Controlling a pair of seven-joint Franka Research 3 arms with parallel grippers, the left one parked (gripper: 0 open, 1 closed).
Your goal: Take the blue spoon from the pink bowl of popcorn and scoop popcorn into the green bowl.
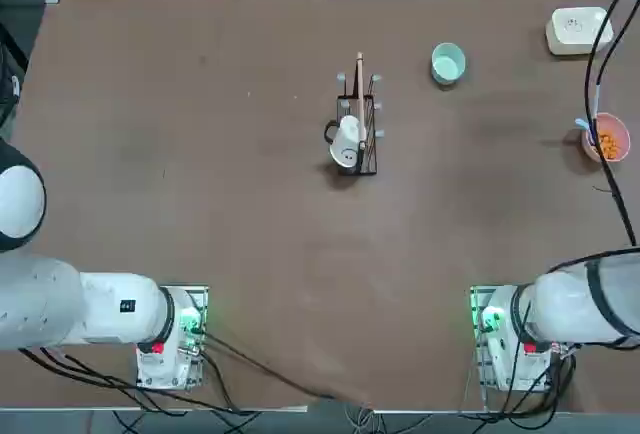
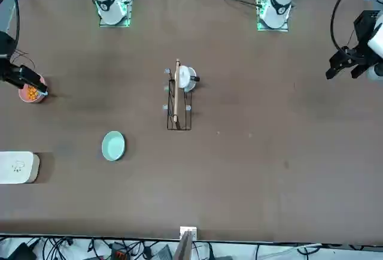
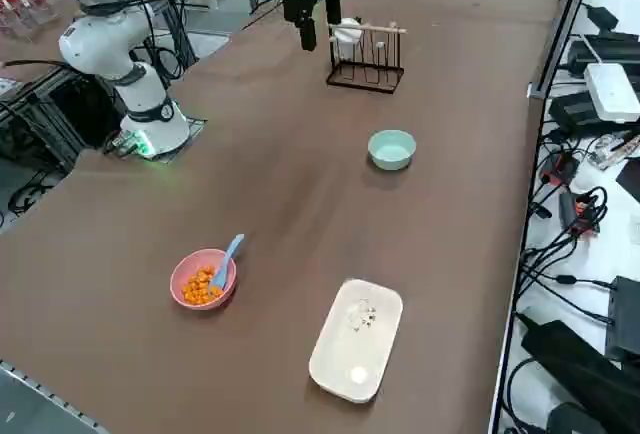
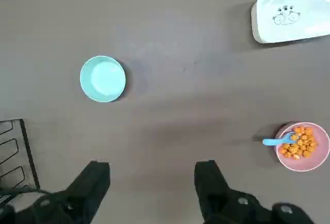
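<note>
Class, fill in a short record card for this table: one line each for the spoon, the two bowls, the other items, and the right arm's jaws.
blue spoon: propped in the pink bowl, handle over the rim
pink bowl: holds orange popcorn
green bowl: empty, apart from the pink bowl
white box: near the pink bowl
mug rack: mid-table, carries a white mug
right gripper: jaws open, holding nothing, above bare table

A wide brown table point(image 1: 250, 234) is seen filling the scene. Tangled black cables point(image 3: 575, 214) and a white device point(image 3: 612, 91) are laid along its edge at 3 o'clock in the right side view.
</note>
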